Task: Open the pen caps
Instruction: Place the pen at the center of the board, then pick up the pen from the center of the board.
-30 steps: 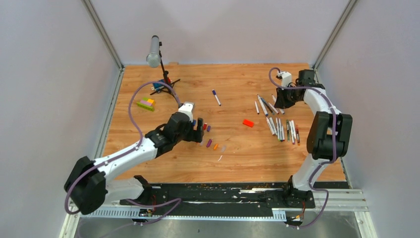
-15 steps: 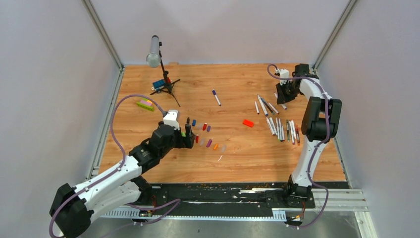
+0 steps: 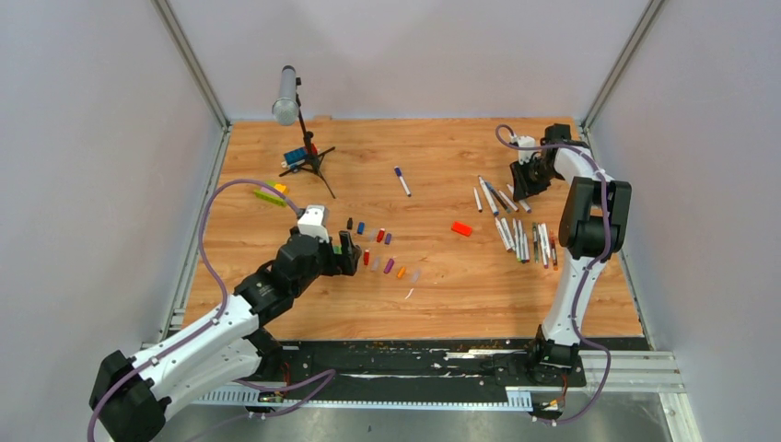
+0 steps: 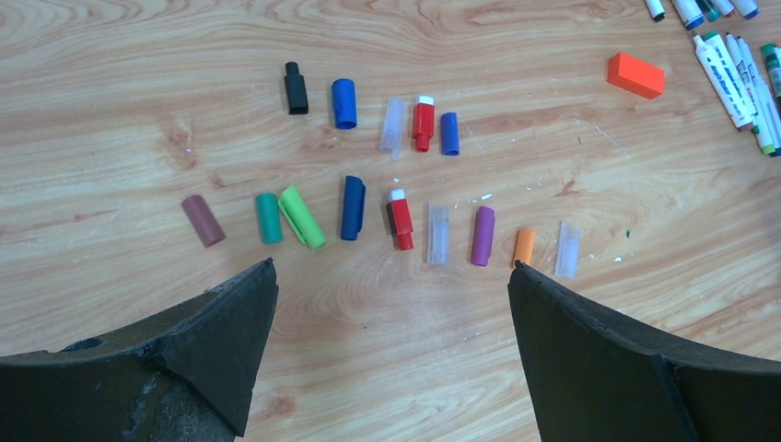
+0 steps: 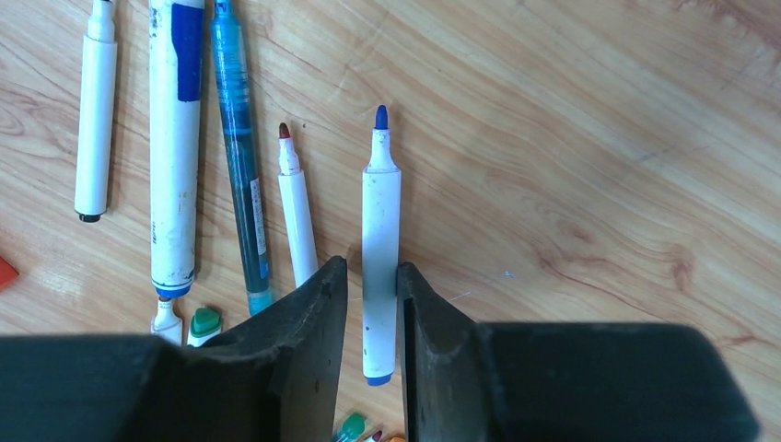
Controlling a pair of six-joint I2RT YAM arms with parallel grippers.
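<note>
Several pen caps [image 4: 401,219], in red, blue, green, purple, orange, brown, black and clear, lie in two rows on the wood. My left gripper [image 4: 392,265] hovers wide open just short of them, with nothing between its fingers; in the top view the left gripper [image 3: 348,250] sits left of the caps [image 3: 379,249]. My right gripper [image 5: 371,265] straddles an uncapped white pen with a blue tip [image 5: 380,221]. One finger touches the barrel and a sliver of wood shows at the other. More uncapped pens [image 5: 175,138] lie beside it. The right gripper [image 3: 521,184] is at the back right.
A pile of pens [image 3: 520,235] lies right of centre, and one capped pen [image 3: 402,180] lies alone further back. An orange-red block [image 3: 461,228] sits between the caps and the pens. A microphone on a tripod [image 3: 287,95] and toy bricks [image 3: 269,194] stand at the back left.
My left arm has drawn back toward the near left, away from the caps, its jaws opening fully. The right gripper's jaws have parted slightly around the blue-tipped pen.
</note>
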